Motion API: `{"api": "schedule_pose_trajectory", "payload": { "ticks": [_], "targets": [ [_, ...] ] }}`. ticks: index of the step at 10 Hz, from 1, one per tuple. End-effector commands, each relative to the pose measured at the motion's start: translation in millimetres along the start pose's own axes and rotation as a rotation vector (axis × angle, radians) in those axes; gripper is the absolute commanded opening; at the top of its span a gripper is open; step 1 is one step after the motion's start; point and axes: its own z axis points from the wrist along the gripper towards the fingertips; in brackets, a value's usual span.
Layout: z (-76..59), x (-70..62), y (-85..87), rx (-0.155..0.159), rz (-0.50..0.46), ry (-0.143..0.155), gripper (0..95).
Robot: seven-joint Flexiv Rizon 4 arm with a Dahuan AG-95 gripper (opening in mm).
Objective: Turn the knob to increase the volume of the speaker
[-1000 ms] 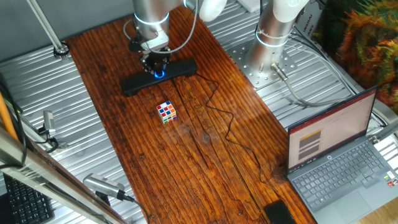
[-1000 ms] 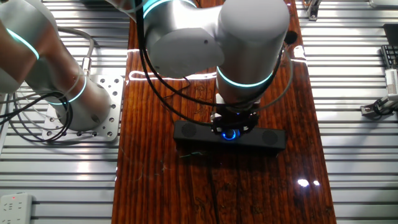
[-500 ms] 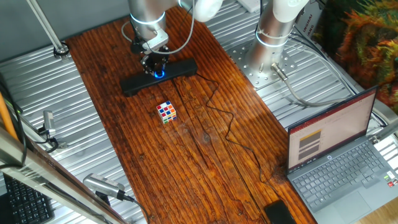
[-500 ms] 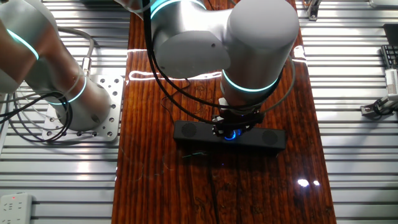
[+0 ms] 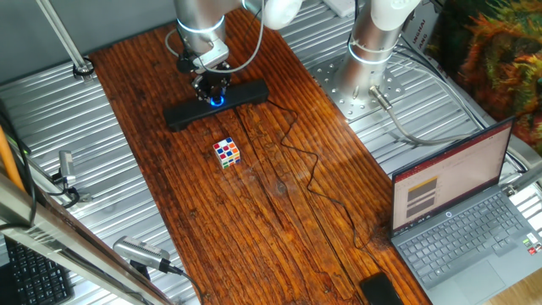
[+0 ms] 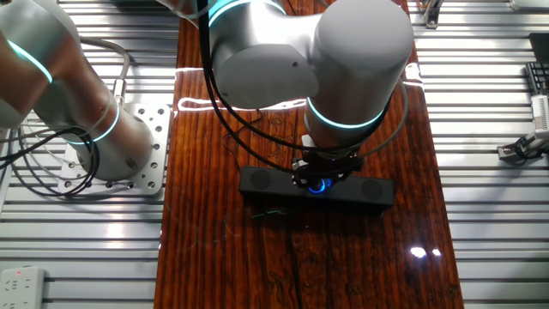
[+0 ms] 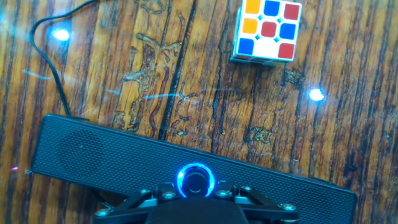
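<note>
now pincer [image 7: 196, 194] directly over the blue-lit knob [image 7: 196, 181] of the speaker [image 7: 124, 163], grip state unclear

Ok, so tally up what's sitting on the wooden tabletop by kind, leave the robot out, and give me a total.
Speakers: 1, the black speaker with its blue-lit knob
Puzzle cubes: 1, the multicoloured cube
Cables: 1, the thin black cable
Laptops: 1, the open laptop
Other items: 1, the small black object by the laptop
Total: 5
</note>
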Motion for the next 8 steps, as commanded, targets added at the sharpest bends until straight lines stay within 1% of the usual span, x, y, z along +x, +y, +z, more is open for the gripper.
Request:
{"api": "schedule_pose_trajectory", "payload": {
  "ticks": [1, 2, 4, 8],
  "targets": [
    [-0.3, -0.5, 0.1, 0.000, 0.007, -0.001, 38.0],
    [-0.3, -0.5, 0.1, -0.002, 0.007, 0.003, 38.0],
    [-0.1, -0.7, 0.9, -0.002, 0.019, -0.002, 38.0],
    [0.5, -1.2, 1.7, -0.001, 0.031, 0.001, 38.0]
  ]
}}
